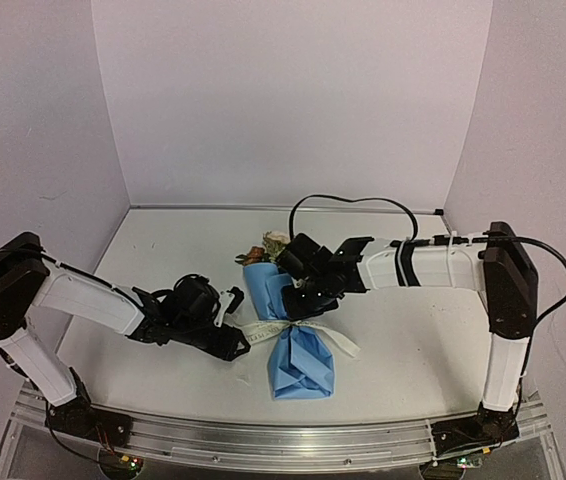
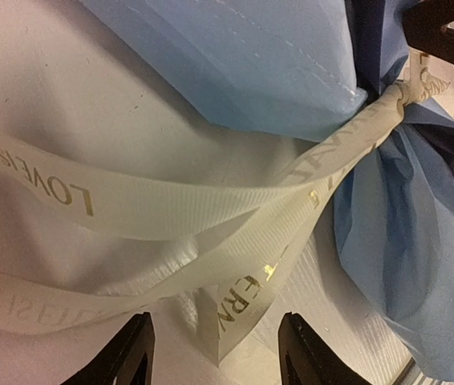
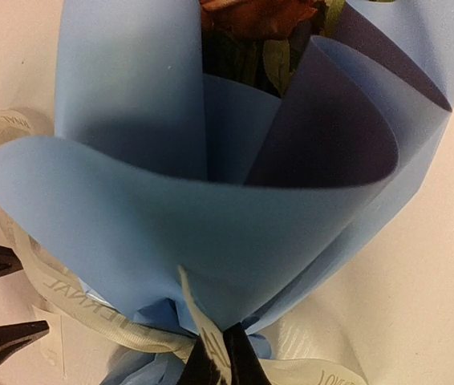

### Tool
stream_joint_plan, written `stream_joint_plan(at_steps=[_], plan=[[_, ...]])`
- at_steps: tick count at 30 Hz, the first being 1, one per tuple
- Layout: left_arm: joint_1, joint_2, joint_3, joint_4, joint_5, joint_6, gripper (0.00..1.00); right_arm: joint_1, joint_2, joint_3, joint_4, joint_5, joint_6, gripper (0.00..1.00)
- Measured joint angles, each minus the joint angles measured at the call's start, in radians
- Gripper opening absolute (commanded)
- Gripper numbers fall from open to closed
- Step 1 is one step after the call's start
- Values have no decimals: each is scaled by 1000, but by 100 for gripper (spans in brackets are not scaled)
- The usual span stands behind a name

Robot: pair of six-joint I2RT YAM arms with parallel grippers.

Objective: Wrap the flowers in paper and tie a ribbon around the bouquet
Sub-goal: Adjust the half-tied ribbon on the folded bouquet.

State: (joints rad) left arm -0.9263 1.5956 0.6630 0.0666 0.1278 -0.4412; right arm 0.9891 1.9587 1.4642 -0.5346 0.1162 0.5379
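Table: white top; bouquet lies near its centre, between the two arms.
Bouquet: flat on the table, wide end toward 11 o'clock, flared tail toward 6, pinched narrow at mid-length.
Paper: light blue outside, darker blue on the inner folds; rolled into a cone around the stems.
Ribbon: cream, gold lettering; cinched round the pinched waist. Two strands run out toward 9 o'clock, a loose end trails toward 4.
Left gripper: at 9 o'clock of the waist, low over the table. Jaws stand apart, ribbon strands passing between them, not pinched.
Right gripper: at 1 o'clock of the waist, fingertips closed tight on a ribbon strand at the knot.
Flowers: cream and rust blooms, green leaves, showing at the cone's mouth.
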Motion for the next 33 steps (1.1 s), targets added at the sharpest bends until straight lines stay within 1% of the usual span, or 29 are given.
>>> stream_joint_plan(at_steps=[3,6,9,12,15,20,21,25,30,33], plan=[[-5,25,16,6,-1,13,47,-2,-4,-10,12,-5,10,1],[-11,43,27,11,-1,25,41,-3,-13,-28,29,-5,17,4],[-17,57,35,14,-1,27,31,-6,-28,-46,41,-6,24,9],[-18,66,38,14,-2,27,20,-8,-44,-65,52,-11,32,11],[-18,70,38,14,-4,25,13,-11,-55,-79,64,-19,39,13],[-17,76,38,14,-8,23,6,-13,-58,-91,81,-34,46,19],[-17,76,38,14,-8,22,6,-13,-59,-95,85,-36,47,21],[-18,77,38,14,-8,22,4,-13,-73,-123,106,-44,53,25],[-17,83,38,14,-7,23,3,-13,-96,-160,143,-54,54,25],[-17,87,38,14,-7,22,1,-13,-104,-172,167,-60,54,23]])
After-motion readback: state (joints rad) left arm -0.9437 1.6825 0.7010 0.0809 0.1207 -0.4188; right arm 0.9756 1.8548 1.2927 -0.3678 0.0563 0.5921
